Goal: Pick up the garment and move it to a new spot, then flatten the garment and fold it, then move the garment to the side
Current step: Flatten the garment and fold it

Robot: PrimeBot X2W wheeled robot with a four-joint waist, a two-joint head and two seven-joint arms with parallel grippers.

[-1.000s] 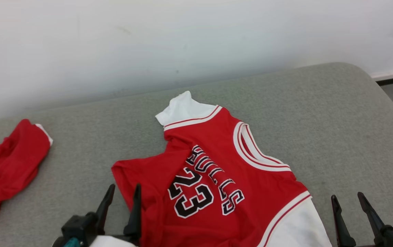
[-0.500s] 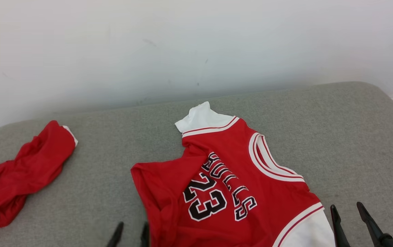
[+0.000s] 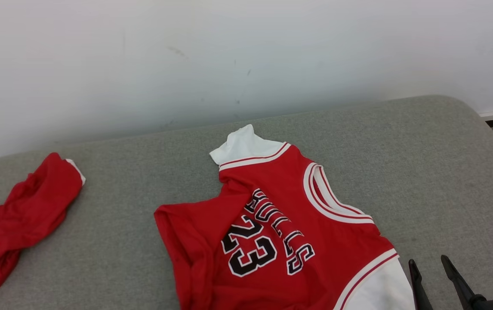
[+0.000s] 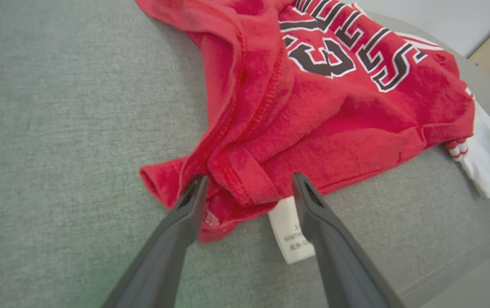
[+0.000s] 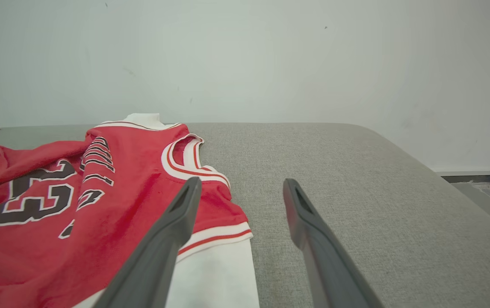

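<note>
Garment (image 3: 272,232): red jersey with white trim and black "BULLS 23" lettering; lying front-up near the middle of the surface (image 3: 423,172), neck end toward the right; left half rucked and folded in on itself, not flat.
Hem corner (image 4: 236,179): bunched into a thick ridge at the near left edge, white care label (image 4: 290,233) poking out beneath.
Left gripper (image 4: 249,177): jaws wide, tips straddling the bunched hem ridge; nothing clamped.
Right gripper (image 5: 241,180): jaws wide and empty, just beside the white-banded right edge of the jersey; contact with the cloth not discernible.
Second red cloth (image 3: 18,215): crumpled, well apart at the far left of the surface.
Step in hand (judged): taking hold of the hem, for either the lift or the flattening; folding not yet begun.
Next move (judged): close left jaws on the ridge while avoiding a label-only pinch; seat right jaws on the opposite edge before tensioning.
</note>
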